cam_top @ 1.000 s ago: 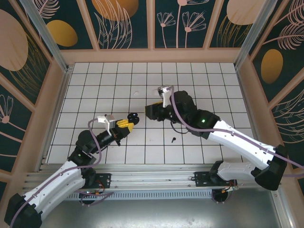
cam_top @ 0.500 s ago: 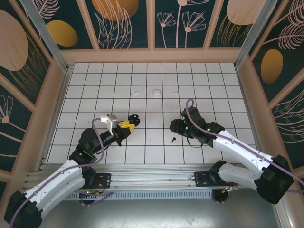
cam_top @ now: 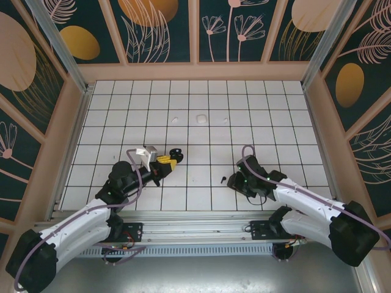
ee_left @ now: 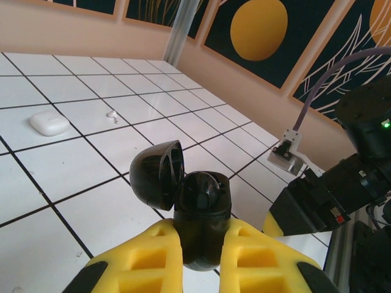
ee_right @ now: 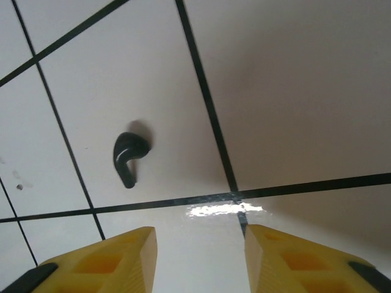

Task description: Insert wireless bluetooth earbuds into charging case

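The left claw [ee_left: 198,247] grips a black charging case [ee_left: 198,210] by its base, with the lid flipped open. The right claw [ee_right: 198,235] hangs low over the tiled desk [cam_top: 275,122], jaws apart and empty. A black earbud [ee_right: 128,157] lies just beyond its tips.
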{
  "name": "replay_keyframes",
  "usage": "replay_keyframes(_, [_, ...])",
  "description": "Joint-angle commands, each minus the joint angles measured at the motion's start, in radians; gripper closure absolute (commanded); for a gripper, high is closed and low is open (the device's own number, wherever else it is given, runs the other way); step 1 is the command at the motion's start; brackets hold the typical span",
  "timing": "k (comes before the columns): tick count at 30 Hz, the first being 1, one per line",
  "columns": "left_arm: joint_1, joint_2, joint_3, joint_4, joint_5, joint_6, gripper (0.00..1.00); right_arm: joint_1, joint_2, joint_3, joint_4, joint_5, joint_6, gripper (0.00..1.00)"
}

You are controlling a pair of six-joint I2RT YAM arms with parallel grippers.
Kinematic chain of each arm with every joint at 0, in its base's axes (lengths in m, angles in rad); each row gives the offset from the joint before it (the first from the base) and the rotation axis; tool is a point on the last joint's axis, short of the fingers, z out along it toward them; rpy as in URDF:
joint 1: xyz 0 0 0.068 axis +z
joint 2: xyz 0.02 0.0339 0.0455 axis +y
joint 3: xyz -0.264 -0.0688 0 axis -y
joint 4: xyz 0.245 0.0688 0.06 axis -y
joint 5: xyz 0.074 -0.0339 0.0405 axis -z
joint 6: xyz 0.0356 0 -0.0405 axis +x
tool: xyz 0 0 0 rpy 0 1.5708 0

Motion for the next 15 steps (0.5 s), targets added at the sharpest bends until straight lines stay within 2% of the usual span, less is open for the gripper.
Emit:
replay_keyframes(1, [-0.005, 0.027, 0.010, 0.072, 0.029, -0.004, 1.00, -0.017, -0.015, -0.033, 0.092, -0.004, 0.047, 0.62])
replay_keyframes(5, [-0.005, 0.045, 0.019, 0.080, 0.037, -0.015, 1.00, -0.024, 0.013, -0.025, 0.157, -0.017, 0.030, 0.64])
replay_keyframes(10, [-0.005, 0.044, 0.001, 0.101, 0.018, -0.027, 1.00, -0.042, 0.071, 0.000, 0.185, -0.028, -0.029, 0.75])
replay_keyframes(15, [-0.005, 0.029, -0.006, 0.086, 0.012, -0.029, 1.00, -0.042, 0.120, -0.005, 0.257, -0.073, -0.031, 0.80])
